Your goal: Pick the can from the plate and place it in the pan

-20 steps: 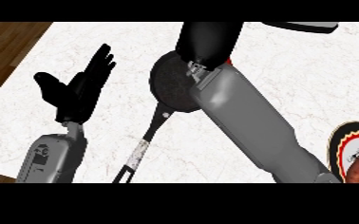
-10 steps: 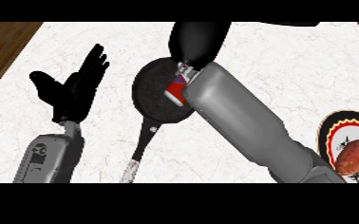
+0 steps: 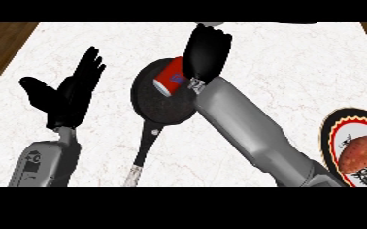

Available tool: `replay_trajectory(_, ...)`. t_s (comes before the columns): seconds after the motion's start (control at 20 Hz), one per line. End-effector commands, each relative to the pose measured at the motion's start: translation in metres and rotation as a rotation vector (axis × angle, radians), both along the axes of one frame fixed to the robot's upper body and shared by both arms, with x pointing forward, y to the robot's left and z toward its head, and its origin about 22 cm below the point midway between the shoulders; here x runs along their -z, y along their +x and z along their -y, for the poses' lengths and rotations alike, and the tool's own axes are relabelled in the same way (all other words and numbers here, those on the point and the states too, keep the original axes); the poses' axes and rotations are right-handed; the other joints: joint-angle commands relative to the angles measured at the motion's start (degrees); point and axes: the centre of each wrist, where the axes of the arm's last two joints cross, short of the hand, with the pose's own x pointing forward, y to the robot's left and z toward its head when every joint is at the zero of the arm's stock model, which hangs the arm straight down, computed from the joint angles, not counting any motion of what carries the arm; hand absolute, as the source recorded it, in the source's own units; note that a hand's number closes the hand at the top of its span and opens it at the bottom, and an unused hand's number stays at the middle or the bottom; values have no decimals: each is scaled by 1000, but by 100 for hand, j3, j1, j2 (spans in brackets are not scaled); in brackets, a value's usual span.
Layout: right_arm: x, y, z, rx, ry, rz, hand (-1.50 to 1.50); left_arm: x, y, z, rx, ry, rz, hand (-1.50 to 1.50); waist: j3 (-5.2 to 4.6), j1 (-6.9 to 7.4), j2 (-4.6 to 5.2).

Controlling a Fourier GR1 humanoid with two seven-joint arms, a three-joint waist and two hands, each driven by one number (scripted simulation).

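With the can lying tilted in the pan at 12 o'clock, best lift right hand straight up, no nudging; its fingers look curled, against the can. Left hand spread, resting at 9. One can, one pan, one plate at 3.

The counter has a white marble top with thin grey veins. At its left edge, a strip of brown wood shows.
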Motion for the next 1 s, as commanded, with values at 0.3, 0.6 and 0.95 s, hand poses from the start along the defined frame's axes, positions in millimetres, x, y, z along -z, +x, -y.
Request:
replay_trajectory(0.3, 60, 12, 37, 318, 341, -107, -150, 3, -3, -5, -6, 0, 2, 0, 12, -64, 11)
replay_trajectory(0.6, 82, 8, 42, 247, 451, -99, -150, 4, -3, -6, 4, -3, 10, 0, 11, -33, 12)
replay_trajectory(0.95, 73, -8, 36, 117, 662, 195, -150, 8, -9, -8, -53, -7, -8, 0, 15, -258, -94)
